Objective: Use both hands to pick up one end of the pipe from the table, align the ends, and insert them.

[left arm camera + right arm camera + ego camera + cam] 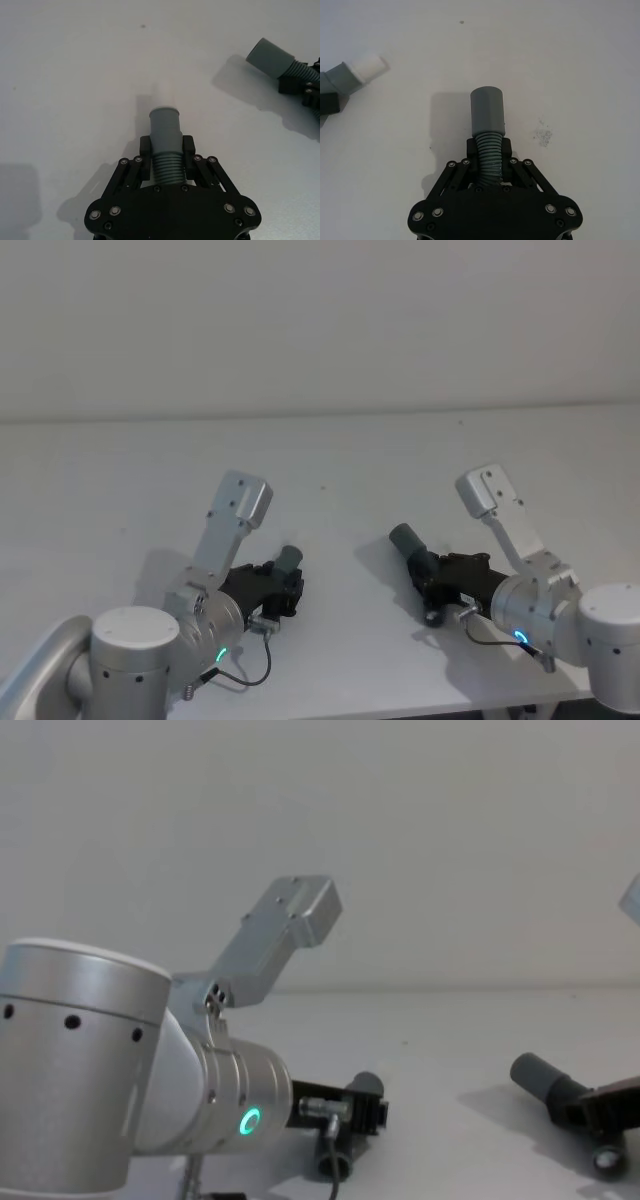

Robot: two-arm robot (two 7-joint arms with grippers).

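left black forked gripper (166,150) clamped on white-tipped grey ribbed hose piece (165,127), right black forked gripper (488,147) clamped on plain-cuffed grey hose piece (488,110); pieces well apart over white table (330,450).

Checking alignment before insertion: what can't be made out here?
- Left wrist view: white tube of the left piece nearly vanishes against the white table.
- Wrist views: rear ends of left piece and right piece hidden under left tool and right tool.
- Chest view: right tool cut off by the right edge.
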